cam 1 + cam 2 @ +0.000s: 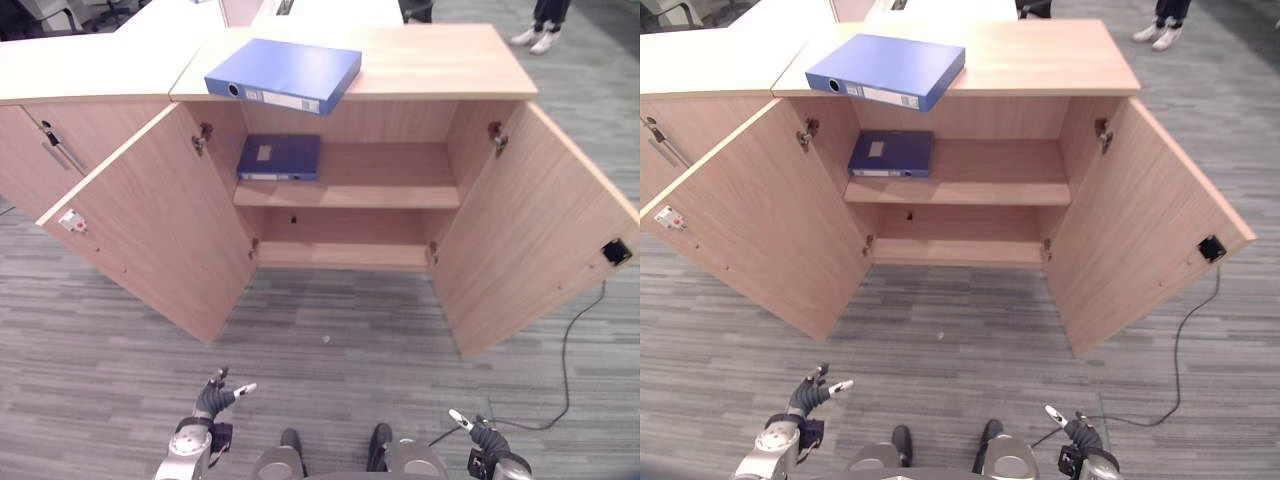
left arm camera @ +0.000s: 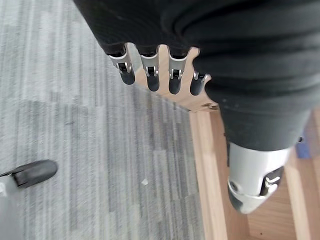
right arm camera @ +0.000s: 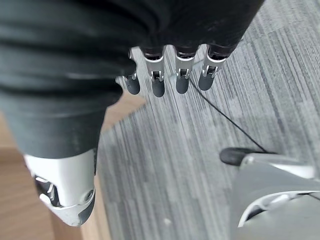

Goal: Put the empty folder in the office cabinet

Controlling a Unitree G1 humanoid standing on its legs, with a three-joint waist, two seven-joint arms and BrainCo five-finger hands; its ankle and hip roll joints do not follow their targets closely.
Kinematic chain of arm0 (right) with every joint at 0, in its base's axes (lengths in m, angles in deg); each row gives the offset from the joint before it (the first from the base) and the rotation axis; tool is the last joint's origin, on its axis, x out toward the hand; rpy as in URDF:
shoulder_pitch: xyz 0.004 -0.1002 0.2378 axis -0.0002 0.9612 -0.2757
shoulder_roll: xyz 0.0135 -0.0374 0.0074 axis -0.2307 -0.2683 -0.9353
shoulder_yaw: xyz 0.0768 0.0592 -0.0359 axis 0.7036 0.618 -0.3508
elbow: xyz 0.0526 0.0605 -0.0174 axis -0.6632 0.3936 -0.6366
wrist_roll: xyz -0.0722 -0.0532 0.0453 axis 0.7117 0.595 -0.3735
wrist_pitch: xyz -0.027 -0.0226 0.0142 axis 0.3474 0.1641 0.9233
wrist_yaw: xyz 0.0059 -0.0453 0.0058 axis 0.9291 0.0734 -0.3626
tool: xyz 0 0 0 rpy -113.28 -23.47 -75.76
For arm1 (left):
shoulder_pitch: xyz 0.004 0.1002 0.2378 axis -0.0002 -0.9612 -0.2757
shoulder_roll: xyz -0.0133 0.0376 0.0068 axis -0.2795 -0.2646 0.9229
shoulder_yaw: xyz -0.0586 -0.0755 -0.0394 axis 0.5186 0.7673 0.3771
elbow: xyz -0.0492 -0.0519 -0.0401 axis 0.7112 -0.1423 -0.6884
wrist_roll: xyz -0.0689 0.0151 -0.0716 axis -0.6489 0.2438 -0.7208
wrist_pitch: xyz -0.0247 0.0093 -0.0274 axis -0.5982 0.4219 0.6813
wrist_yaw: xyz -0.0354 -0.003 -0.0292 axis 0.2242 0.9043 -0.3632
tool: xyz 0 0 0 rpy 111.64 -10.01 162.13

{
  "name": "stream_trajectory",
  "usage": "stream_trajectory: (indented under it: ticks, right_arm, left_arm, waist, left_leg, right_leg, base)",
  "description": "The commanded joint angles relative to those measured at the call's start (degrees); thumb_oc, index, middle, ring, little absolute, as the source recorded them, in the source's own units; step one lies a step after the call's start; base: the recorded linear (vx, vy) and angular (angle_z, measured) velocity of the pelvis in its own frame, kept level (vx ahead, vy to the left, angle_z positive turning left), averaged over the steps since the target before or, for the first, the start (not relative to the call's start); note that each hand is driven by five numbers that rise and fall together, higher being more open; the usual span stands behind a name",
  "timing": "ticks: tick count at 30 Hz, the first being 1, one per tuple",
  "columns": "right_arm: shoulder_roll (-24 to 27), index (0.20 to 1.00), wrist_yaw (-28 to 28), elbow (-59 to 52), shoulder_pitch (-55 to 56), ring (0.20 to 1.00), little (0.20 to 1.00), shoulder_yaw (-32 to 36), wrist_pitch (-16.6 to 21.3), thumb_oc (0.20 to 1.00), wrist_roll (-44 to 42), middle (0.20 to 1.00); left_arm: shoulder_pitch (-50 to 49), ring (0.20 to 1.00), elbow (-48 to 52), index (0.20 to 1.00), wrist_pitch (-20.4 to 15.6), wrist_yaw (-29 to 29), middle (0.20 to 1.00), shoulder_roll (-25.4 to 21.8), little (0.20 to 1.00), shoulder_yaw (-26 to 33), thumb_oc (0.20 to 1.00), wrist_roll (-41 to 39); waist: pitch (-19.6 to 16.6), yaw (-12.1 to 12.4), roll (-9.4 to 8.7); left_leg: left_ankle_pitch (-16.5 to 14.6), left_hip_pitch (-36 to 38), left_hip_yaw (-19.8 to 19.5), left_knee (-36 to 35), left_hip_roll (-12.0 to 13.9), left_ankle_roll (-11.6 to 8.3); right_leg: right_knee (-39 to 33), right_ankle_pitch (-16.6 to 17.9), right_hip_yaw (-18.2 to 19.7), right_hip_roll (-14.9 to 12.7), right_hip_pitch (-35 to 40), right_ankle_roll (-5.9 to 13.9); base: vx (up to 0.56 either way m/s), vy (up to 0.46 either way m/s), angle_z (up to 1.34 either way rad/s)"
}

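Blue box-shaped folder (image 1: pixel 285 74) lies flat atop the open cabinet (image 1: pixel 440 60); both hands (image 1: pixel 212 398) (image 1: pixel 478 432) relaxed, empty.

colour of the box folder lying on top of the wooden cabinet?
Light blue box folder, white spine label; clearest in the left eye view.

**Cabinet access: front open, upper shelf partly taken**

Both cabinet doors swung wide: left door (image 1: pixel 150 215), right door (image 1: pixel 535 220). They flank the opening like 2 walls, so the approach lane is straight in from the front over bare carpet (image 1: pixel 330 340). Upper shelf (image 1: pixel 400 190): dark blue folder (image 1: pixel 279 157) lies flat at its left end; middle and right are free. Lower shelf (image 1: pixel 340 250) is free across its width. Cabinet top (image 1: pixel 440 60): blue box folder (image 1: pixel 284 74) sits at the left front, overhanging the edge above the opening; right part is bare.
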Motion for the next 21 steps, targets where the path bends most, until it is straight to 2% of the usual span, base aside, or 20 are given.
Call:
stream_trajectory:
  ticks: [1, 2, 3, 5, 7, 8, 9, 11, 12, 15, 16, 18, 19, 21]
  right_arm:
    - [2.5, 1.0, 0.5, -1.0, -1.4, 1.0, 1.0, 0.0, 0.7, 1.0, 1.4, 1.0]
    - [2.5, 1.0, 0.8, -0.7, -1.1, 1.0, 1.0, -0.1, 0.4, 1.0, 1.5, 1.0]
    - [2.5, 1.0, 0.8, -0.7, -1.1, 1.0, 1.0, -0.1, 0.4, 1.0, 1.5, 1.0]
    - [2.8, 1.0, 1.0, -0.8, -0.5, 1.0, 1.0, -0.3, 0.3, 1.0, 2.5, 1.0]
    - [3.0, 1.0, 1.0, -0.8, 0.1, 1.0, 1.0, -0.4, 0.2, 1.0, 3.2, 1.0]
    - [3.1, 1.0, 1.0, -0.5, 0.3, 1.0, 1.0, -0.5, 0.1, 1.0, 3.7, 1.0]
    - [3.2, 1.0, 0.8, -0.3, 0.1, 1.0, 1.0, -0.5, 0.1, 1.0, 4.0, 1.0]
    - [3.4, 1.0, 0.5, 0.1, 0.0, 1.0, 1.0, -0.5, 0.1, 1.0, 4.4, 1.0]
    - [3.4, 1.0, 0.4, 0.8, -0.3, 1.0, 1.0, -0.4, 0.2, 1.0, 4.5, 1.0]
    - [2.5, 1.0, 1.0, 1.9, 0.0, 1.0, 1.0, -0.4, 0.1, 1.0, 5.8, 1.0]
    - [1.8, 1.0, 0.9, 2.5, -0.1, 1.0, 1.0, -0.7, -0.1, 1.0, 6.5, 1.0]
    - [-0.2, 1.0, 1.1, 2.9, -0.8, 1.0, 1.0, -1.6, -0.5, 1.0, 6.8, 1.0]
    - [-1.0, 1.0, 1.0, 2.8, -1.5, 1.0, 1.0, -2.4, -0.5, 1.0, 6.9, 1.0]
    - [-1.7, 1.0, 0.9, 2.4, -2.2, 1.0, 1.0, -2.9, -0.6, 1.0, 7.1, 1.0]
  left_arm:
    - [0.9, 1.0, 1.9, 1.0, -2.1, 0.7, 1.0, -0.7, 1.0, -0.9, 1.0, 1.0]
    - [0.9, 1.0, 1.4, 1.0, -2.1, 0.8, 1.0, -0.5, 1.0, -0.6, 1.0, 0.4]
    - [0.9, 1.0, 1.4, 1.0, -2.1, 0.8, 1.0, -0.5, 1.0, -0.6, 1.0, 0.4]
    - [0.7, 1.0, 1.1, 1.0, -2.0, 0.8, 1.0, -0.5, 1.0, -0.5, 1.0, 0.5]
    - [0.3, 1.0, 1.2, 1.0, -1.8, 0.8, 1.0, -0.7, 1.0, -0.5, 1.0, 1.0]
    - [0.2, 1.0, 1.0, 1.0, -1.7, 0.8, 1.0, -0.8, 1.0, -0.5, 1.0, 1.2]
    - [0.1, 1.0, 0.9, 1.0, -1.7, 0.9, 1.0, -0.7, 1.0, -0.5, 1.0, 1.2]
    - [0.3, 1.0, 0.4, 1.0, -1.8, 1.1, 1.0, -0.8, 1.0, -0.6, 1.0, 1.4]
    - [0.3, 1.0, -0.1, 1.0, -2.1, 1.2, 1.0, -0.8, 1.0, -0.9, 1.0, 1.8]
    - [-0.3, 1.0, -1.0, 1.0, -2.3, 0.8, 1.0, -0.4, 1.0, -1.0, 1.0, 1.6]
    - [-0.1, 1.0, -1.7, 1.0, -2.4, 0.8, 1.0, -0.5, 1.0, -1.1, 1.0, 1.9]
    - [0.4, 1.0, -1.5, 1.0, -2.2, 0.6, 1.0, -1.7, 1.0, -1.5, 1.0, 2.3]
    - [0.9, 1.0, -1.7, 1.0, -1.9, 0.8, 1.0, -2.4, 1.0, -1.3, 1.0, 2.4]
    - [1.1, 1.0, -1.7, 1.0, -1.6, 1.0, 1.0, -3.1, 1.0, -0.6, 1.0, 2.1]
  waist:
    - [1.2, -0.3, -1.35]
    - [1.0, -0.1, -1.32]
    - [1.0, -0.1, -1.33]
    - [0.6, 0.4, -2.01]
    - [0.0, 1.1, -1.27]
    - [-0.2, 1.7, -0.72]
    - [-0.3, 2.2, -0.53]
    - [-0.2, 3.0, -0.54]
    - [-0.4, 3.8, -0.54]
    - [-2.3, 4.7, -0.15]
    - [-3.2, 5.2, -0.82]
    - [-3.9, 5.5, -2.46]
    - [-3.8, 5.4, -3.01]
    - [-3.3, 5.5, -3.08]
  left_leg:
    - [-2.5, 0.9, -1.7, 9.4, -0.5, -1.27]
    - [-2.3, -0.3, -1.6, 6.8, 1.1, -0.84]
    - [-2.3, -0.2, -1.6, 6.7, 1.0, -0.83]
    - [-3.3, 0.0, -1.4, 1.8, 2.4, -0.16]
    - [-0.4, -0.1, -3.2, -7.2, 4.5, -0.56]
    - [2.8, -0.2, -4.6, -11.8, 6.0, -1.27]
    - [4.4, -1.5, -5.7, -14.3, 7.0, -1.75]
    - [5.8, -2.5, -7.2, -18.0, 7.7, -2.33]
    - [6.5, -3.9, -9.6, -19.6, 7.9, -2.78]
    - [7.9, -3.8, -10.6, -20.3, 7.5, -3.6]
    - [8.0, -2.7, -10.6, -20.4, 5.8, -2.95]
    - [5.6, -0.3, -9.5, -20.5, 1.9, 0.27]
    - [4.4, 0.6, -8.9, -20.7, 0.2, 1.94]
    - [3.4, 1.7, -7.9, -20.8, -0.7, 3.44]
  right_leg:
    - [-2.9, -1.3, 1.5, -0.1, 4.5, 1.87]
    - [-3.4, -1.7, 2.0, -0.5, 5.6, 2.29]
    - [-3.4, -1.7, 2.0, -0.5, 5.7, 2.3]
    - [-4.5, -1.7, 2.6, -1.1, 6.6, 3.16]
    - [-5.3, -2.0, 3.3, -0.8, 7.6, 4.25]
    - [-5.5, -2.5, 3.6, -0.6, 8.4, 4.83]
    - [-5.8, -2.9, 4.2, -0.7, 9.2, 5.3]
    - [-6.1, -3.6, 5.5, -1.3, 10.8, 5.84]
    - [-6.5, -4.0, 7.1, -1.6, 12.1, 6.42]
    - [-7.3, -4.1, 8.4, -2.8, 14.2, 8.19]
    - [-6.8, -3.3, 9.1, -4.5, 14.1, 9.47]
    - [-1.4, -0.4, 11.5, -7.7, 10.8, 11.28]
    - [3.4, 3.5, 12.9, -8.8, 8.4, 11.94]
    - [9.4, 7.4, 13.2, -9.7, 5.7, 12.32]
  base:
    - [0.15, 0.078, -0.33]
    - [0.16, 0.078, -0.2]
    - [0.16, 0.091, 0.05]
    - [0.17, 0.119, 0.09]
    - [0.24, 0.215, -0.03]
    - [0.25, 0.234, 0.04]
    - [0.25, 0.224, 0.05]
    - [0.28, 0.228, -0.16]
    - [0.34, 0.29, -0.36]
    - [0.4, 0.412, -0.48]
    - [0.33, 0.467, -0.36]
    - [0.3, 0.565, -0.4]
    - [0.18, 0.464, -0.35]
    - [0.1, 0.347, 0.05]
